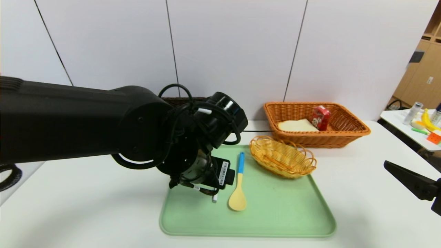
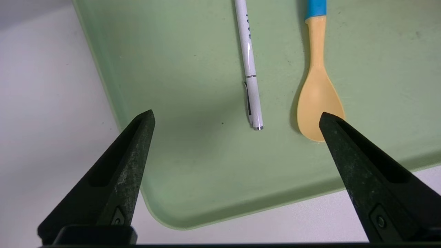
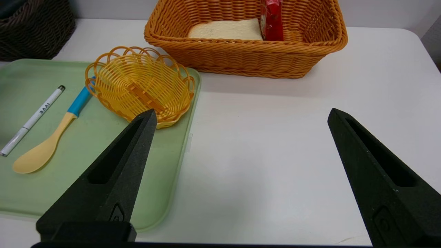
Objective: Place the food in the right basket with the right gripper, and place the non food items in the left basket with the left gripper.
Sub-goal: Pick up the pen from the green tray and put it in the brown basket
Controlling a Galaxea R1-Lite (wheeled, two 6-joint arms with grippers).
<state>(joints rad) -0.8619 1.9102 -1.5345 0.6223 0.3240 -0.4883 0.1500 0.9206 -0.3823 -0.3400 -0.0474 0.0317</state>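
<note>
Green tray (image 1: 275, 213) sits mid-table. L gripper (image 2: 237, 117) hangs over tray's left part, jaws spread wide, nothing between them; in the wrist view the white pen (image 2: 248, 65) lies below the gap and the yellow spoon (image 2: 318, 100) just beside one jaw tip. Neither touched, as far as can be seen. In the head view the L arm's wrist covers most of the pen; only its tip pokes out at tray's 9 o'clock side. Spoon lies lengthwise on tray, blue handle toward 12, bowl toward 6, just right of pen, the two roughly parallel, apart.

Small oval yellow basket (image 1: 282, 156) rests on tray's 1–2 o'clock corner, tilted, rim overhanging the tray edge a bit.

Orange-tan basket (image 1: 344, 132) stands on table beyond the tray, at 1 o'clock from it. Inside: bread slice (image 1: 297, 125) lying flat on the floor, red drink carton (image 1: 320, 117) upright at bread's 3 o'clock side, touching or nearly so.

Dark brown basket (image 3: 34, 32) at tray's 11 o'clock, mostly hidden behind L arm in the head view; contents can't be made out.

R gripper (image 3: 241, 115) off at table's right edge, 3 o'clock from tray, well apart from everything; jaws spread wide, empty, over bare white table (image 1: 361, 172).

Side table w/ clutter far right, bkgd.
</note>
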